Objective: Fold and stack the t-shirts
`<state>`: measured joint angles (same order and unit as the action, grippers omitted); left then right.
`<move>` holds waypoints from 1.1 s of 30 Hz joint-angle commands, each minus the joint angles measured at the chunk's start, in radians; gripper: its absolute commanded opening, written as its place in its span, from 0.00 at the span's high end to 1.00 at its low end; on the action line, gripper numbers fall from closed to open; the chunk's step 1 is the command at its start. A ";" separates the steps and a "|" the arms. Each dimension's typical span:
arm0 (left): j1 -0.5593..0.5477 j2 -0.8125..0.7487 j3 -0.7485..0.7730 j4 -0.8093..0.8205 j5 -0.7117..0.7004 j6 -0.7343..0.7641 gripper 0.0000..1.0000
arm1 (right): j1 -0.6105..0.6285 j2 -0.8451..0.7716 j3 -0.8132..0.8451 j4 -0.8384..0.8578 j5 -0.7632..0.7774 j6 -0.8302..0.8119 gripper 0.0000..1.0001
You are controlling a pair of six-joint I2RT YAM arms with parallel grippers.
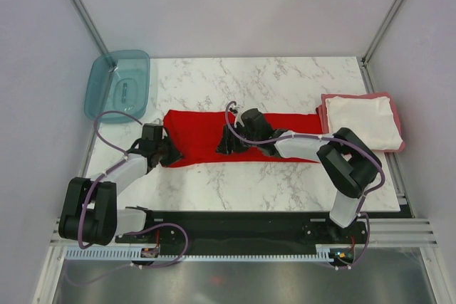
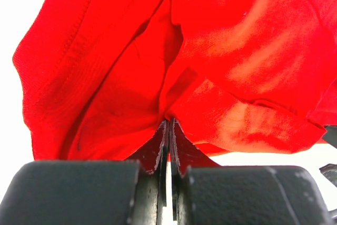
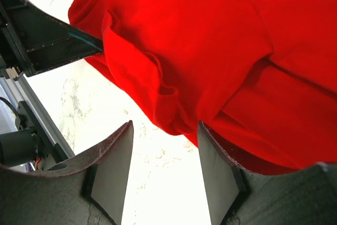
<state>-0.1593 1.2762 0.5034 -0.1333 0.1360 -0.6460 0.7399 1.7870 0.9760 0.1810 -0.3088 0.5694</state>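
Note:
A bright red t-shirt lies as a long folded band across the middle of the marble table. At the band's left end my left gripper is shut on a bunch of red cloth, which is pinched right at the tips. My right gripper hangs over the band's near edge around its middle. It is open, with the red fold just past its tips and nothing held. At the right a folded white t-shirt rests on a folded pinkish-red t-shirt.
A translucent teal tub stands at the table's back left corner. The left arm's dark body shows close by in the right wrist view. Grey walls enclose the table on the left, right and far sides.

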 commanded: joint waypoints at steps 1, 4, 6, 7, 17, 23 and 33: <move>-0.003 -0.017 0.023 0.009 0.002 0.011 0.94 | 0.015 -0.020 0.007 0.026 0.013 -0.025 0.40; -0.002 -0.021 0.020 0.014 0.005 0.011 0.95 | 0.024 0.012 0.024 0.018 0.007 -0.029 0.42; -0.002 -0.023 0.020 0.015 0.005 0.011 0.94 | 0.027 0.035 0.043 0.009 0.007 -0.031 0.44; -0.003 -0.023 0.020 0.014 0.005 0.011 0.94 | 0.027 0.043 0.050 0.006 0.007 -0.029 0.47; -0.003 -0.029 0.017 0.003 -0.021 0.002 0.94 | 0.004 0.114 0.067 -0.046 -0.012 0.044 0.86; -0.002 -0.028 0.021 -0.005 -0.027 0.003 0.94 | -0.016 0.087 0.082 -0.148 0.017 0.050 0.98; -0.003 -0.026 0.037 -0.058 -0.093 -0.018 0.89 | -0.019 0.178 0.172 -0.268 0.062 0.024 0.70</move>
<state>-0.1596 1.2690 0.5079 -0.1658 0.0849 -0.6464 0.7265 1.9682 1.1465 -0.0132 -0.3157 0.6170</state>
